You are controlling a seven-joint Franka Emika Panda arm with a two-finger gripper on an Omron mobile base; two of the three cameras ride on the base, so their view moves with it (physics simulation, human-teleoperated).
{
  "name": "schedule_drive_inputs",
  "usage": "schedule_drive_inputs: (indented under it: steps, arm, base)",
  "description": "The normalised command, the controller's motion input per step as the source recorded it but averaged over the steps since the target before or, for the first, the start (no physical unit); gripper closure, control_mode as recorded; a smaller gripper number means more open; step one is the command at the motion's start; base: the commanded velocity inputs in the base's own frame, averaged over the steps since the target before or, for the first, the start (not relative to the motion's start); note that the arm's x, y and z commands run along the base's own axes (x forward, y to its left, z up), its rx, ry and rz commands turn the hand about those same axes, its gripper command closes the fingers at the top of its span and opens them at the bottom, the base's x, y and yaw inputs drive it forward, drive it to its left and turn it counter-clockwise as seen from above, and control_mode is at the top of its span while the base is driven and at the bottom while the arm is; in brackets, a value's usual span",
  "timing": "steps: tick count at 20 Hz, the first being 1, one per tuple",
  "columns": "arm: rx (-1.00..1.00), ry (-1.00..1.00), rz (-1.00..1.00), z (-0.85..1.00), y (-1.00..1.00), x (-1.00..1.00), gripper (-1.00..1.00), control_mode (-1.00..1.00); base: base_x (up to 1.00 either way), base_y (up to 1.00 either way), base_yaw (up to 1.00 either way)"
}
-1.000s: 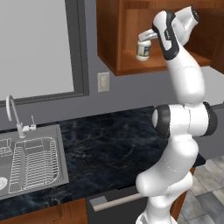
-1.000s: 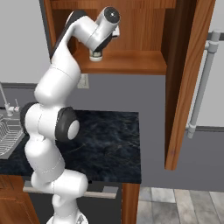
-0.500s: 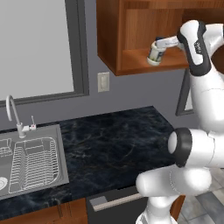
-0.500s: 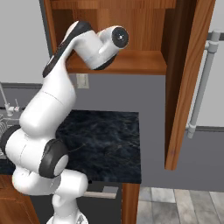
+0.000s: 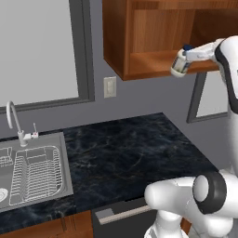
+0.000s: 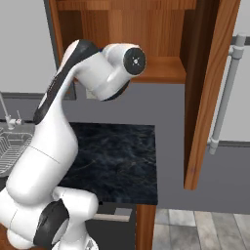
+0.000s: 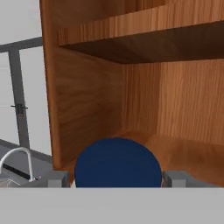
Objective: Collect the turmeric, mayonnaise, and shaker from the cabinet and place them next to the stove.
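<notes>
Tool (image 5: 182,59) grips mayonnaise (image 5: 179,64) before open cabinet (image 5: 139,42); black counter (image 5: 125,153), sink (image 5: 32,169) below.

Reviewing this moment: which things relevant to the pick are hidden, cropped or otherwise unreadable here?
- Mayonnaise label: too small in the left base view; in the hand view its blue lid hides the body.
- Hand: hidden behind the arm in the right base view.
- Cabinet shelf: left part blocked by the arm in the right base view.
- Cabinet door's top: cut by the frame edge.
</notes>
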Motion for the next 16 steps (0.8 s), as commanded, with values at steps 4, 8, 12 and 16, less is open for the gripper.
schedule_drive_inputs:
  steps: [4,8,12,16]
  arm:
    - [0.0,0.0,0.0,0.0,0.0,-1.0,1.0,-1.0]
    - [0.0,0.0,0.0,0.0,0.0,-1.0,1.0,-1.0]
    - [0.0,0.0,0.0,0.0,0.04,-1.0,1.0,-1.0]
    - [-0.01,-0.02,0.0,-0.04,0.07,-0.98,1.0,-1.0]
  base:
    - [0.0,0.0,0.0]
    - [0.0,0.0,0.0]
    - [0.0,0.0,0.0]
    - [0.0,0.0,0.0]
